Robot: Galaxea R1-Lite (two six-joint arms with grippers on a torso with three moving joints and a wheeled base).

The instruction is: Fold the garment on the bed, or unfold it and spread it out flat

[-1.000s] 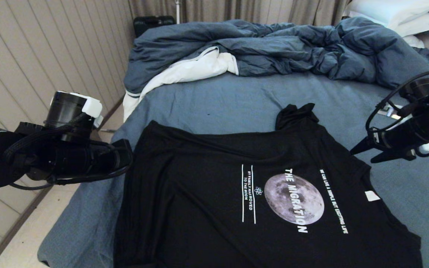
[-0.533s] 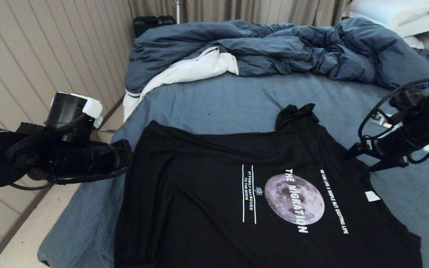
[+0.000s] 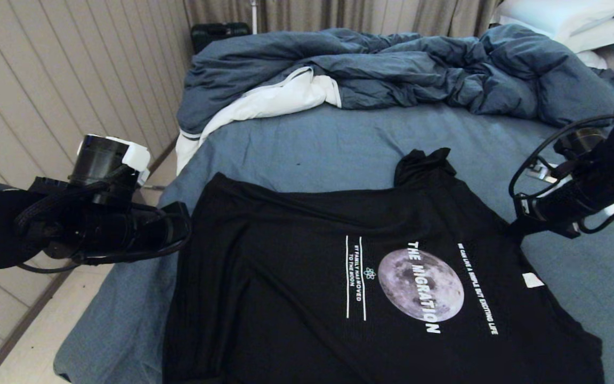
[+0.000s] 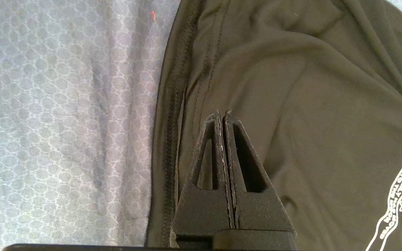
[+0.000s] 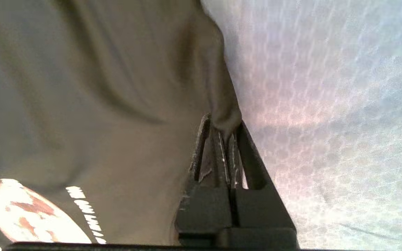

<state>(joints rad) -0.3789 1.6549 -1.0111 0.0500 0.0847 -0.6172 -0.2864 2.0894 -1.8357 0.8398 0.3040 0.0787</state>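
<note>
My right gripper (image 5: 225, 134) is clamped tight on a pinch of fabric at the edge of the large black short-sleeved T-shirt (image 3: 307, 298), near its shoulder on my right side; in the right wrist view the cloth bunches up between the two fingers. In the head view this gripper (image 3: 515, 230) sits right at the shirt's border where it meets the blue-grey bed sheet (image 3: 317, 144).

My left gripper (image 4: 222, 116) has its fingers pressed together with nothing between them, hovering over the shirt just inside the stitched hem (image 4: 168, 139) on my left side. In the head view the left arm (image 3: 88, 229) reaches in from the bed's left edge.

The T-shirt lies print-up on the near part of the bed, mostly spread out with soft wrinkles. Its long axis runs across my view: hem to my left, small white neck label (image 3: 532, 280) to my right. The grey moon print (image 3: 420, 285) and white lettering read sideways. One sleeve (image 3: 423, 162) bunches up at the far edge.

Beyond it lies a rumpled dark blue duvet with white lining (image 3: 392, 69), and white pillows (image 3: 563, 21) at the far right corner.
</note>
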